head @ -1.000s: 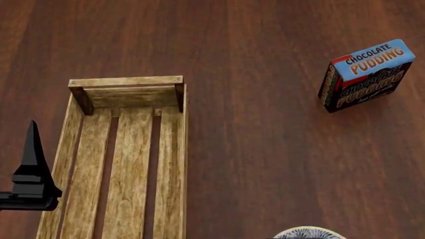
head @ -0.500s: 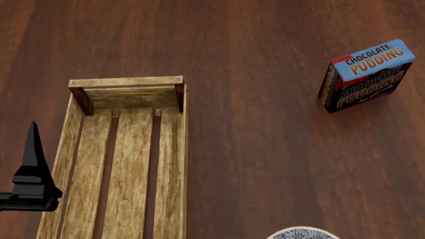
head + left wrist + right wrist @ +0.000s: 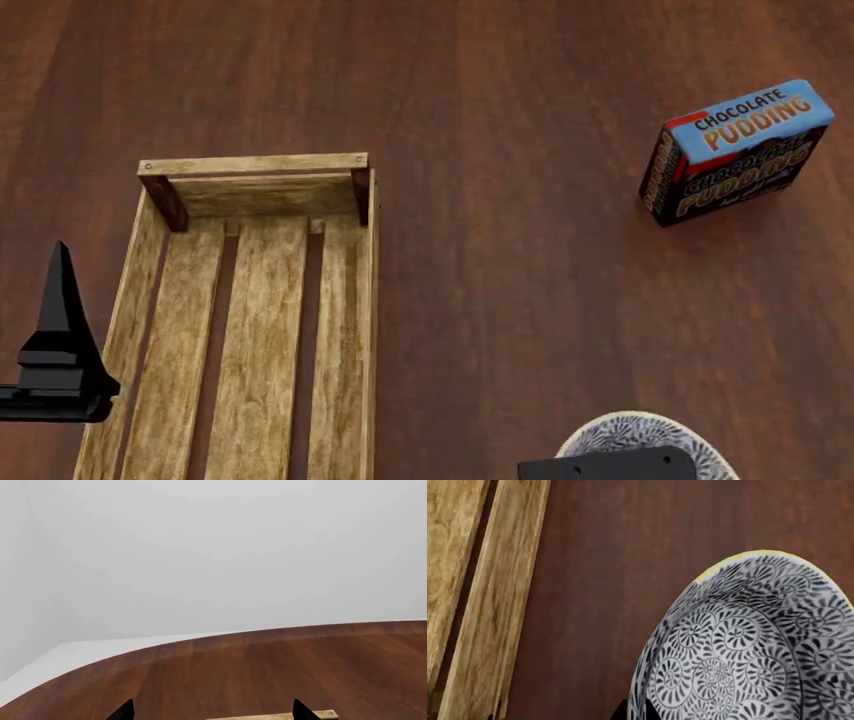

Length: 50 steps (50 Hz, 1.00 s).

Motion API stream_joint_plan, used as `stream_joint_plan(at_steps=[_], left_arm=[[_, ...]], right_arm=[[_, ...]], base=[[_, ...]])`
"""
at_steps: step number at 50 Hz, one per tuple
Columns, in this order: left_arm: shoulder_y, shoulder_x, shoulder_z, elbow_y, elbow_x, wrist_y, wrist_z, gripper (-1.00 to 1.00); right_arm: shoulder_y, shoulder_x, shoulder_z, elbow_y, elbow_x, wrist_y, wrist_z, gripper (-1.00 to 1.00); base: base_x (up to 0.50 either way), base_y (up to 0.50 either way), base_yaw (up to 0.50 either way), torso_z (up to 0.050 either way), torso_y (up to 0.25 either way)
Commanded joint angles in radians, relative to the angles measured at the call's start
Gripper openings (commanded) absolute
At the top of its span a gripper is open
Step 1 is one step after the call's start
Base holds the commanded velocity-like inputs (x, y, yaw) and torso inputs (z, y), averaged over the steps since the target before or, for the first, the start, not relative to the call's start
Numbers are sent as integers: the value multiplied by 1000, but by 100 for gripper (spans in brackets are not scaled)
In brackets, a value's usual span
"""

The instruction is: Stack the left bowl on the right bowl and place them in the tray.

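Patterned bowl (image 3: 647,440) at the near edge of the head view, right of the tray (image 3: 247,300) and apart from it, a strip of bare worktop (image 3: 507,300) between; whether it is one bowl or two already nested cannot be told. Right gripper (image 3: 607,467) shows only as a dark block over the bowl's near rim; the right wrist view has the bowl (image 3: 747,650) filling the frame, a dark finger at its rim, so the jaws look closed on it, likely carrying it.

Left gripper (image 3: 60,340) hangs over the tray's left side; in the left wrist view two dark tips stand well apart, nothing between them, so jaws wide and empty.

Step in hand, as I judge: bring the bowl across to the tray. Keep it level; lift it clear of the tray's low right side before crossing; set it on the slats mid-tray, away from the far end board (image 3: 254,165); release only once seated. Pudding box (image 3: 734,150) is far right, no obstacle.
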Motion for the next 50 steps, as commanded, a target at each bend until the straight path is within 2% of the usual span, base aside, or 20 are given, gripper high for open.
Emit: stream_joint_plan(at_steps=[1,14,24,33,36,50], left_arm=[[-1,-3,1,-1,-6,-1,-1,100],[-4,-7,-13,-3,-19,-2,-7,100],[-2,-10,-13,6,-22,-5,-12,100],[-2,-12,-14,6,-25,-7,-15,100],[-3,-13,-14,7,-27,-9,-17,100],[-10,-14,-21,-1,-36,-10,-21,100]], right_arm=[[82,49,-18,-68,203,16,218,-100],[192,118,-112,-97,338,-12,360,-100],[266,202,-174,-128,348,-77,348,-100],[343,241,-194,-156,335,-53,316,-100],[376,265,-232,-136,377,-73,358,-100],[546,378,-337,-88,408,-85,341,-100]], base=[[0,0,0,0,0],[0,0,0,0,0],[0,0,0,0,0],[0,0,0,0,0],[0,0,0,0,0],[0,0,0,0,0]])
